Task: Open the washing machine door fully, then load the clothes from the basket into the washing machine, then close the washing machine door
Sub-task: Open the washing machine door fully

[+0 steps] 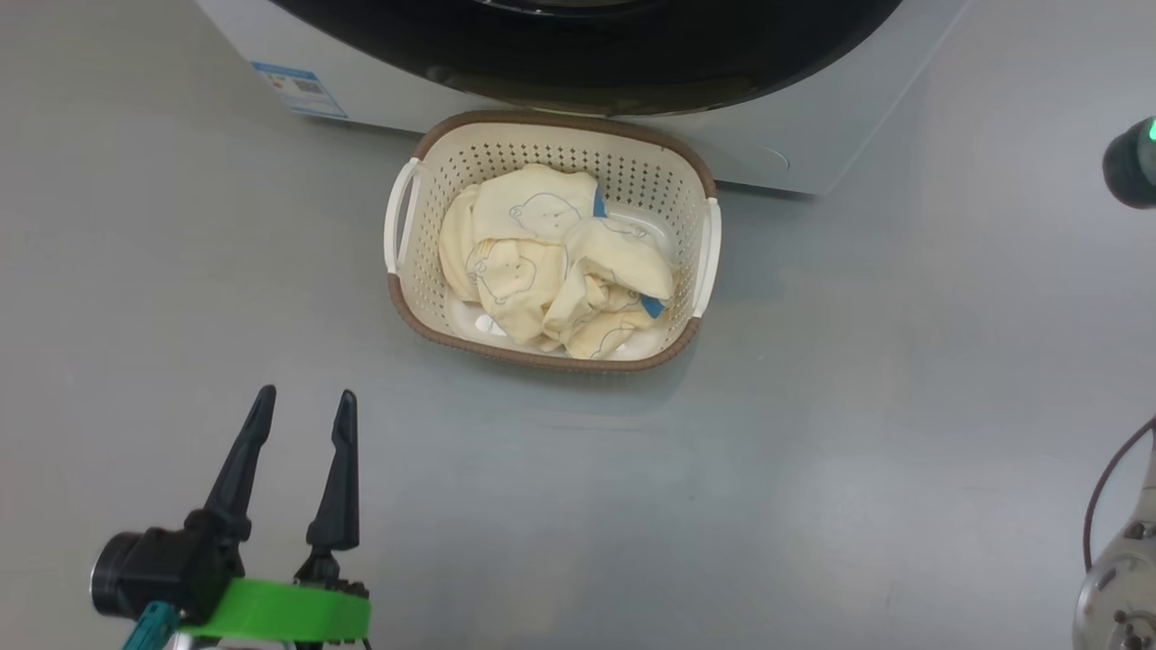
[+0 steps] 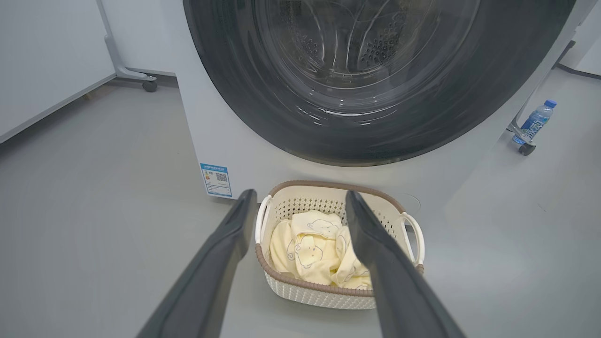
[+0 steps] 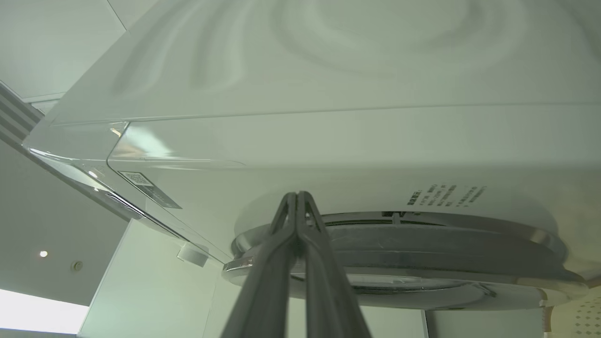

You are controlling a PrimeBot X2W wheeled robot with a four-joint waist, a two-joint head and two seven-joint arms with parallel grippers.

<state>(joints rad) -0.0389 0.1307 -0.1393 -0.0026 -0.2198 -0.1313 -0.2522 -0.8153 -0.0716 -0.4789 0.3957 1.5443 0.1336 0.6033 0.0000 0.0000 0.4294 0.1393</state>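
Observation:
The white washing machine (image 1: 813,135) stands at the top of the head view, and the washing machine door (image 2: 375,117), black-rimmed with a glass centre, stands slightly ajar at its front. On the floor just before it sits the cream basket (image 1: 542,122), holding the pale yellow clothes (image 1: 551,262) with bear prints. My left gripper (image 1: 307,402) hovers open over the floor, short of the basket and to its left, with nothing between its fingers. In the right wrist view my right gripper (image 3: 296,196) is shut on nothing, its tips at the door's metal rim (image 3: 422,244) on the machine front (image 3: 328,150).
A water bottle (image 2: 535,119) stands on the grey floor right of the machine, beside a caster (image 2: 526,148). A wheeled frame foot (image 2: 149,85) and a white panel (image 2: 47,56) stand to the machine's left. Part of my right arm (image 1: 1120,578) shows at the head view's right edge.

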